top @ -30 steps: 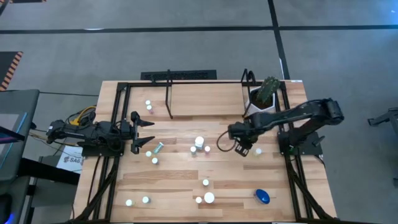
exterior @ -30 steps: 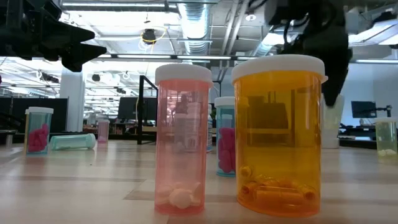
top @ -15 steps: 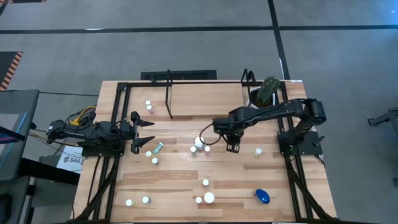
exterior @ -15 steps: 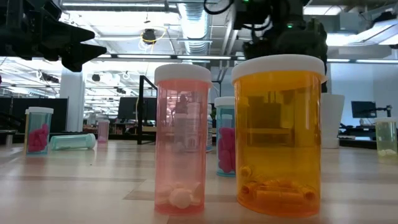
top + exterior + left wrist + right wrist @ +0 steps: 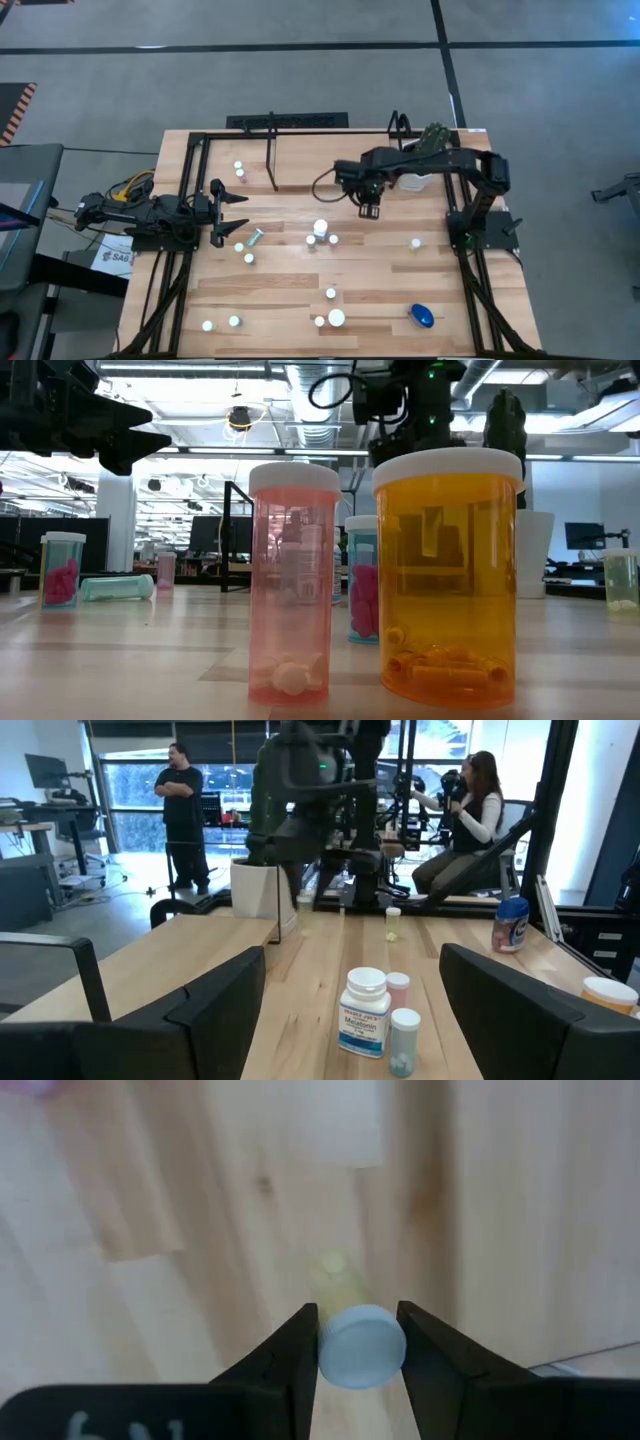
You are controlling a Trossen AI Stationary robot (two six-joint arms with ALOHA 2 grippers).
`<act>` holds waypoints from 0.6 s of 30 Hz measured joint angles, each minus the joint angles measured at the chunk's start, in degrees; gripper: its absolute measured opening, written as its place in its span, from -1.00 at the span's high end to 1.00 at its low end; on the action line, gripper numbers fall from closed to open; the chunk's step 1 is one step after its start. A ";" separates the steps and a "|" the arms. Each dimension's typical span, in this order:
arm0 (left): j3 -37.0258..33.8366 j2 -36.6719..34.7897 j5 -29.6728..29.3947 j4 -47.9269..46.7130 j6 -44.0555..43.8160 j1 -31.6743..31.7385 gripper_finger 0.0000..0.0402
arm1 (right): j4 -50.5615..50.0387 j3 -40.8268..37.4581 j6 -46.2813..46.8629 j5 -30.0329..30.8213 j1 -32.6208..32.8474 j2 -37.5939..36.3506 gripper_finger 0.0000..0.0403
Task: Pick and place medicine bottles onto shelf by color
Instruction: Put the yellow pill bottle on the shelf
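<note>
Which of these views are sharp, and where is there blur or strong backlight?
High view: evenly lit and sharp. Low view: the orange bottle and pink bottle are sharp, against bright ceiling lights. Right wrist view: the white cap in the right gripper is clear, the table below blurred. Left wrist view: bright windows behind.

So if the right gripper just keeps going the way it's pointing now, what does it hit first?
The right gripper, shut on a white-capped bottle, points down at bare table. Nothing else shows in that line, so the bottle's base would likely meet wood first; height is unclear.
</note>
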 joint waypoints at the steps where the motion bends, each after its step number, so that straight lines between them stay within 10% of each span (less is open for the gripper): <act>1: -0.02 0.00 0.00 0.00 0.00 0.00 -0.44 | -0.06 0.00 -0.54 0.14 -0.91 0.04 0.30; 18: 0.00 0.00 -0.01 -0.01 0.00 0.00 -0.44 | 3.61 0.00 -4.71 0.41 -13.51 -0.13 0.29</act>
